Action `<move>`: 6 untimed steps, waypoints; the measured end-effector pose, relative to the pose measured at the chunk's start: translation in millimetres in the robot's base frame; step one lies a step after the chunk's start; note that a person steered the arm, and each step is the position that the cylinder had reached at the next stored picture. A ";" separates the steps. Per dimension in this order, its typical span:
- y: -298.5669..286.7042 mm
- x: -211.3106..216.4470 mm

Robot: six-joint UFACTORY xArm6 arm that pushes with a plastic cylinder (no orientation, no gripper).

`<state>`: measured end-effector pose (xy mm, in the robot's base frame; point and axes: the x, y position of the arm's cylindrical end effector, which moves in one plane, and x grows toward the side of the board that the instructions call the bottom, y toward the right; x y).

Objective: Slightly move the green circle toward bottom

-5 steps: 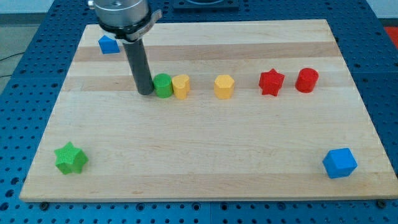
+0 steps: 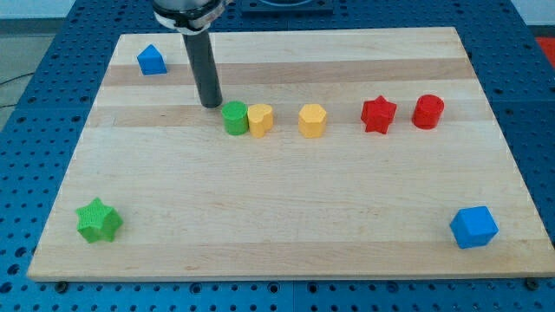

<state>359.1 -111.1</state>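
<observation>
The green circle is a short green cylinder on the wooden board, left of centre, touching a yellow block on its right side. My tip is at the lower end of the dark rod, just up and left of the green circle, close to it with a small gap. The rod rises toward the view's top edge.
A yellow hexagon-like block, a red star and a red cylinder stand in a row to the right. A blue block is top left, a green star bottom left, a blue cube bottom right.
My tip moved up and slightly right, from the green circle's left side to its upper left. The green circle and the touching yellow block shifted slightly right.
</observation>
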 end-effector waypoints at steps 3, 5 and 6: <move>27.5 5.5; 27.5 16.5; 33.7 1.6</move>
